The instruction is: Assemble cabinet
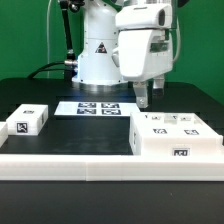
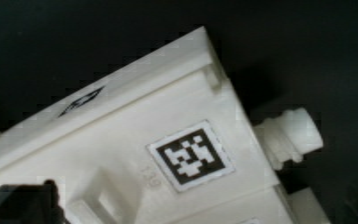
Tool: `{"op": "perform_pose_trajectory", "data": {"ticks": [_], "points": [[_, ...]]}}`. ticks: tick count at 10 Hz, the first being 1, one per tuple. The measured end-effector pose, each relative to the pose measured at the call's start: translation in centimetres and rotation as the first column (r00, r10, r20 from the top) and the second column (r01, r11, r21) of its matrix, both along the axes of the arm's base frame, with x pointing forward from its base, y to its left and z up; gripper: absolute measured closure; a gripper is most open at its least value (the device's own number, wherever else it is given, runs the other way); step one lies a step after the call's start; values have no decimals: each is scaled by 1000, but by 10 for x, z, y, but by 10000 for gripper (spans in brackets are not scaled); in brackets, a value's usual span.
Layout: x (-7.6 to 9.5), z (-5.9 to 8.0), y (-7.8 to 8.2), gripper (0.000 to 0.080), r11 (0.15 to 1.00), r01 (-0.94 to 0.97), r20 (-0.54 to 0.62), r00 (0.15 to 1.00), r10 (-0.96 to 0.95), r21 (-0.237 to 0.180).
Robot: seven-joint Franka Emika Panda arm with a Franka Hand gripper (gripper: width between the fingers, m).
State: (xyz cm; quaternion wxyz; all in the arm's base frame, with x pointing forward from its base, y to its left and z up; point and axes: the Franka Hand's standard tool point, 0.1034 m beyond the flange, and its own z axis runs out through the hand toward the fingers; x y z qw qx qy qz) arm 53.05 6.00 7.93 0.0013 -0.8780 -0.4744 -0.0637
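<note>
One gripper was hung at the end of the marker board on the exterior view's right, its fingertips low and close above the near corner of the cabinet. The cabinet was laid on the black table, off that same end of the marker board and nearer the camera, with its long axis judged to run parallel to the board. From the gripper, the cabinet's bulk therefore lay forward and toward the exterior view's right. The fingers were spread wide, though they appeared as one narrow dark shape in the exterior view and only as dark blurs in the wrist view. Nothing was seen held. The wrist view was filled by the cabinet, which lay slantwise with a square tag on its face and a stubby round knob projecting from one side. A small white tagged block was set well apart, beyond the marker board's opposite end. A long white rail was laid in front of the board. Neither was judged to obstruct a descent.
</note>
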Motion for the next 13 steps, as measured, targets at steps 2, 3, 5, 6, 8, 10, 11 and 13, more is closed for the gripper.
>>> {"op": "perform_pose_trajectory", "data": {"ticks": [2,3,5,6,8,10,11,13], "points": [[-5,-3,2,2,962,270,-17,963,-269,46],[-9,-5,6,2,919,389,-32,921,-387,65],[-13,-8,13,2,815,573,-69,820,-569,92],[-13,-8,14,2,778,620,-81,785,-615,99],[-13,-8,17,2,621,776,-132,631,-765,110],[-15,-7,29,2,472,876,-160,483,-861,101],[-18,-9,38,2,413,906,-161,422,-892,90],[-22,-15,38,2,299,951,-163,307,-937,74]]}}
